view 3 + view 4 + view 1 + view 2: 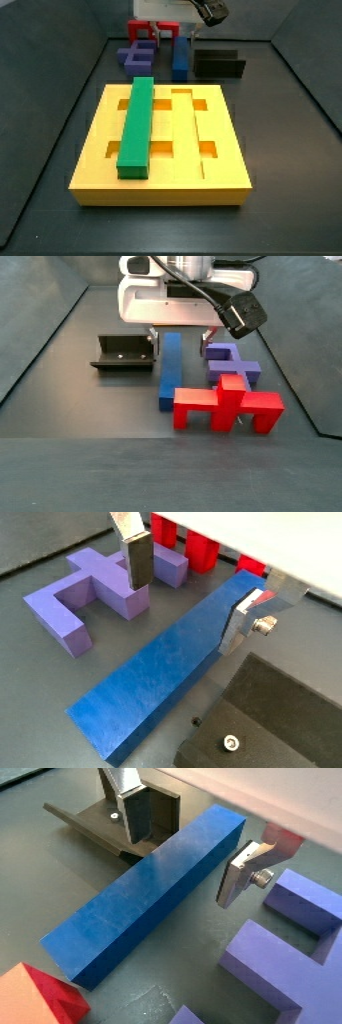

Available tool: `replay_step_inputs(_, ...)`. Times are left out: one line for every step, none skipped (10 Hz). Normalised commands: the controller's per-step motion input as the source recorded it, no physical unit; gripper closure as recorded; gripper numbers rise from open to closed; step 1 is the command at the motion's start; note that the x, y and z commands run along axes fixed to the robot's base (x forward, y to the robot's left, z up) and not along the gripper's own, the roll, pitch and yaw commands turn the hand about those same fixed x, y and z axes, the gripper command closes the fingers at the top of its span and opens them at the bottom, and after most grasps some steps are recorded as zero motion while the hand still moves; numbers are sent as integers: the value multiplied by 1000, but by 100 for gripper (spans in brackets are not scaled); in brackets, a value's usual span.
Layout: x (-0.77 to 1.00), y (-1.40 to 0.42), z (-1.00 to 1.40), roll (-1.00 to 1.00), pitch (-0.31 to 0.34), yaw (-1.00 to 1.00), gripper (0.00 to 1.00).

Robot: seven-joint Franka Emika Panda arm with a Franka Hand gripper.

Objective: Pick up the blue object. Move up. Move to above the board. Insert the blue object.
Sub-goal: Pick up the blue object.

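Blue object [140,893] flat on floor, beyond board [94,165]

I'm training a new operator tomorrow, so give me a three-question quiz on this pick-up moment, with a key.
1. True or false: the gripper is closed tight on the blue object.
2. Which piece already lies on the board? A) the red piece B) the green bar C) the purple block
3. Fill in: in a side view, the fixture stands on one side of the blue object and the ______ block on the other.

Key
1. False. In both wrist views the fingers straddle the bar's middle with gaps showing.
2. B, the green bar, lying along a groove.
3. Purple: the purple block, with the red piece beside it.
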Motion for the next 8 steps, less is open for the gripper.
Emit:
replay_step_inputs(71,31,-260,-123,-43,-100,0)
replay_step_inputs(160,11,-220,-117,-19,-71,0)
replay_step_inputs(137,23,-189,-107,0,-71,0)
replay_step_inputs(34,49,-143,-80,0,-43,0)
replay_step_inputs(0,66,-86,-74,0,-14,0)
replay_step_inputs(0,94,-80,-83,0,-3,0)
replay_step_inputs(0,94,-103,-79,0,-3,0)
replay_step_inputs(0,54,-97,-83,-3,0,0)
